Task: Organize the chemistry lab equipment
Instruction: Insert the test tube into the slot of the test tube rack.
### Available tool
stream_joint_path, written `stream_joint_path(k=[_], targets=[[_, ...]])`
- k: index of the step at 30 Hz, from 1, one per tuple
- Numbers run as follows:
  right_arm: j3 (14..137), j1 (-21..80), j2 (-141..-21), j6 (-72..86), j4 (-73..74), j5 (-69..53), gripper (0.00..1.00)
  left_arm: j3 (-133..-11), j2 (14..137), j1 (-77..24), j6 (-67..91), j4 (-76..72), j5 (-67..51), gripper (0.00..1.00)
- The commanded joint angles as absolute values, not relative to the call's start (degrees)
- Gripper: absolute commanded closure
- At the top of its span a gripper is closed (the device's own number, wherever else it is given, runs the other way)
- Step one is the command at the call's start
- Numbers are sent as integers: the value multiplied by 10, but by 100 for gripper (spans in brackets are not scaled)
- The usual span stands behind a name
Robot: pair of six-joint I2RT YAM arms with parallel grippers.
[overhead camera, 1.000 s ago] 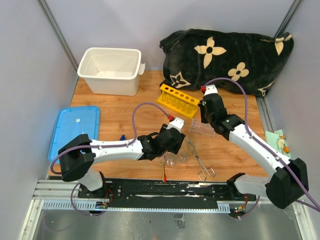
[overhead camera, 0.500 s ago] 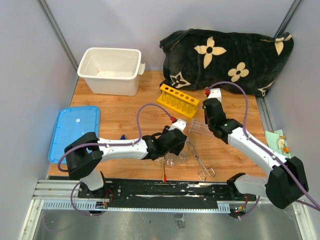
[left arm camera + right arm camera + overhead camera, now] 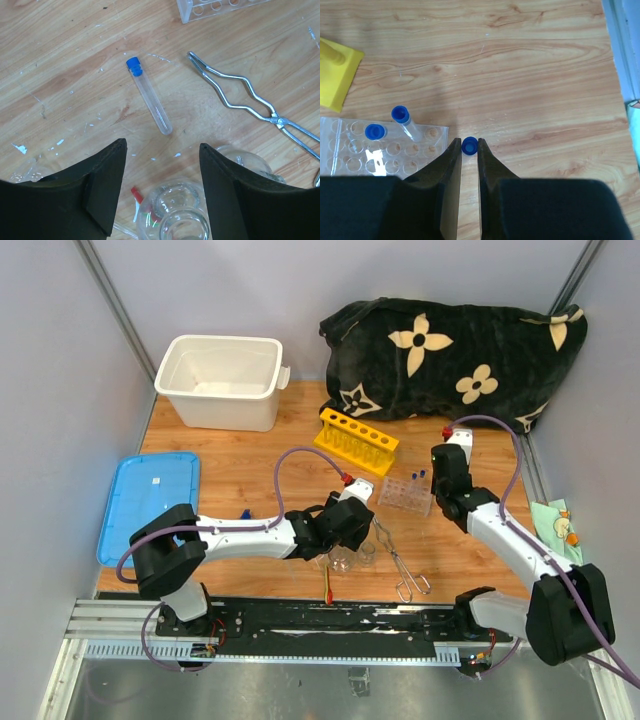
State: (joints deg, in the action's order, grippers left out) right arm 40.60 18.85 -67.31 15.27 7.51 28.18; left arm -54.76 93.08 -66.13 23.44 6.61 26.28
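Left gripper (image 3: 161, 150) wide open over loose tube (image 3: 149, 95) and beakers (image 3: 175, 215); right gripper (image 3: 469, 149) tight on capped tube (image 3: 469, 145).

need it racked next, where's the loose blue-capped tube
Left wrist view: the blue-capped clear tube lies flat on the wooden table ahead of the left fingers, left of the metal tongs.

Your left arm (image 3: 240, 537) and right arm (image 3: 505, 540) wear white shells, black joints, looping purple cables (image 3: 300, 449), and matte black fingers (image 3: 100, 190).
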Motion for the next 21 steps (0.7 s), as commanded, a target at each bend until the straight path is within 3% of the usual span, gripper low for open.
stream_joint_path(k=[1, 21], targets=[[395, 178, -655, 172, 33, 242, 99, -553, 924, -658, 238, 57, 269, 36], [383, 178, -668, 160, -25, 234, 99, -549, 921, -652, 237, 54, 265, 37]])
